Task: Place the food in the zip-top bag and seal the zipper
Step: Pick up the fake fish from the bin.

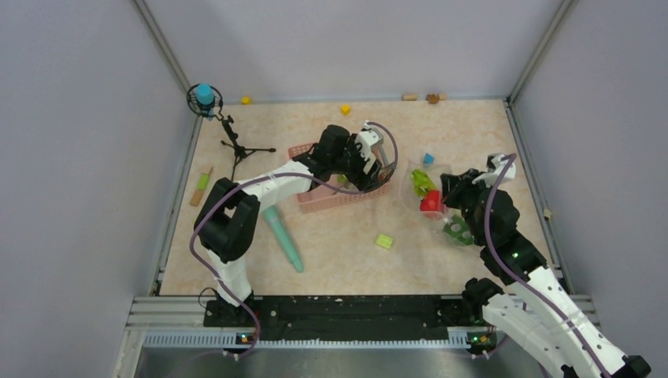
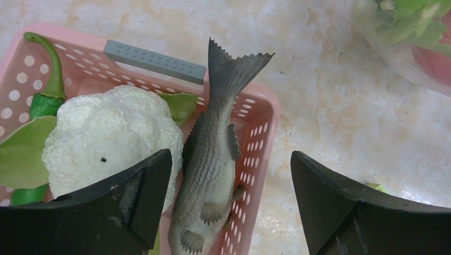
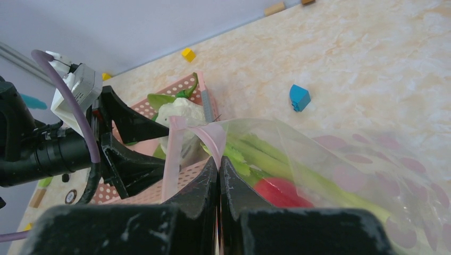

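From above, the left arm (image 1: 346, 157) covers most of the pink basket (image 1: 335, 202), and two brownish bits by the back wall (image 1: 432, 98) are too small to name. Seen from the left wrist, the fish (image 2: 210, 159) loses its head past the bottom edge, a black finger (image 2: 133, 207) hides the lower side of the cauliflower (image 2: 106, 133), and the bag (image 2: 412, 37) is a blurred corner. From the right wrist, the right gripper (image 3: 219, 159) blocks part of the tomato (image 3: 279, 191), and the bag runs off the right edge.
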Controlling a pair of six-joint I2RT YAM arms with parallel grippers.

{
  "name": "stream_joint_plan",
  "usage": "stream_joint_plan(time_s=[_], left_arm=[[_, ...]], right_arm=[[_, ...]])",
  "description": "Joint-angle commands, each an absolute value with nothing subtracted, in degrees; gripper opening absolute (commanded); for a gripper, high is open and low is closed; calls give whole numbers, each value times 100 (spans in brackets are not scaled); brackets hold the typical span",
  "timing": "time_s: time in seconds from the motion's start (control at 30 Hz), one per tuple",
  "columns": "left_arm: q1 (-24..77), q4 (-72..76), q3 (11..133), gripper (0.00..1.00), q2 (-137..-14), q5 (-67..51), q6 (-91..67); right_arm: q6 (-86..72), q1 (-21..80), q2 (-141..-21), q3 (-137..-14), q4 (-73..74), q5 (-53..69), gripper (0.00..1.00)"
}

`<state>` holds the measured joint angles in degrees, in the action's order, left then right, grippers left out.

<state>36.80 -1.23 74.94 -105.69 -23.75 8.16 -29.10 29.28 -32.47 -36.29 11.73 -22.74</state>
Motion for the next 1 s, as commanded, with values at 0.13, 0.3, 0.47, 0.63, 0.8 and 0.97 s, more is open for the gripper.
stream_joint_plan(time_s=[0.13, 0.3, 0.47, 0.63, 0.8, 0.97], left_arm=[[3709, 399, 7907, 85, -10860, -2462, 887], [3759, 396, 8044, 85, -11075, -2497, 941], [3831, 342, 8267, 83, -11276, -2309, 1001], [3844, 417, 8479, 77, -11467, -2019, 945], [3841, 365, 8689, 65, -11677, -1870, 896], [3838, 462, 8607, 43, -11638, -1776, 911]], right_arm=[[-2867, 2887, -3245, -3762, 971, -2399, 0], [-2857, 2887, -3251, -3762, 975, -2421, 0], [-2857, 2884, -3276, -3763, 970, -2440, 0], [-2861, 2890, -3284, -3763, 974, -2421, 0], [-2861, 2887, -3276, -3767, 972, -2404, 0], [-2876, 2883, -3276, -3762, 970, -2384, 0]])
